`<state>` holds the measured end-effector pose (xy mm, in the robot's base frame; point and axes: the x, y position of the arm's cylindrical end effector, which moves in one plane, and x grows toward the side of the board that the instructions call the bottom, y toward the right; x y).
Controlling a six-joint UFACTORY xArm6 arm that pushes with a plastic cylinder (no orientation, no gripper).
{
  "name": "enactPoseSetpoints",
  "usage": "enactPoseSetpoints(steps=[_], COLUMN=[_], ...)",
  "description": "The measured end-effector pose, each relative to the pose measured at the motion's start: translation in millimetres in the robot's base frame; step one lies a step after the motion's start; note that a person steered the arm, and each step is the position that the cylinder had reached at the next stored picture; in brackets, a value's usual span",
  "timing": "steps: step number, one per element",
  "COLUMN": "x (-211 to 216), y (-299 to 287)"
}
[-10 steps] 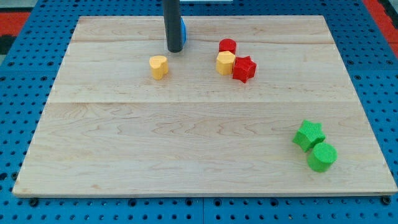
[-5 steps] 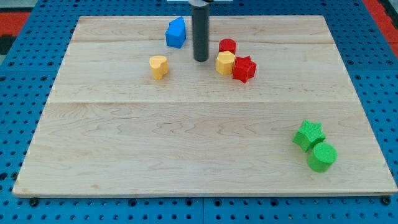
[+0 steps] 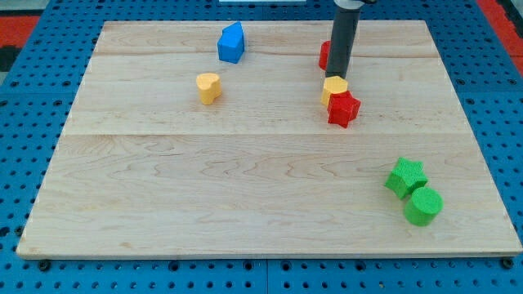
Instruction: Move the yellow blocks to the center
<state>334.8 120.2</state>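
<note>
I have no claw, so no grip to report: my tip [image 3: 336, 77] touches the yellow hexagon [image 3: 333, 88] near the desk's [image 3: 245, 204] top edge, right of middle. The yellow heart [image 3: 208, 86] sits top-left. Neither looks centred yet.

No text, label or number can be read anywhere — none.

One yellow block [image 3: 208, 86] lies upper left of centre; the yellow hexagon [image 3: 333, 87] upper right.
</note>
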Motion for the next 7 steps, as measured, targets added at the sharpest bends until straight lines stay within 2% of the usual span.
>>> enactPoseSetpoints(steps=[1, 2, 3, 4, 6, 7], x=[10.7, 27.1, 31.9, 29.2, 65.8, 22.3], y=[46.3, 19.3, -48.6, -85.8, -108.7, -83.1])
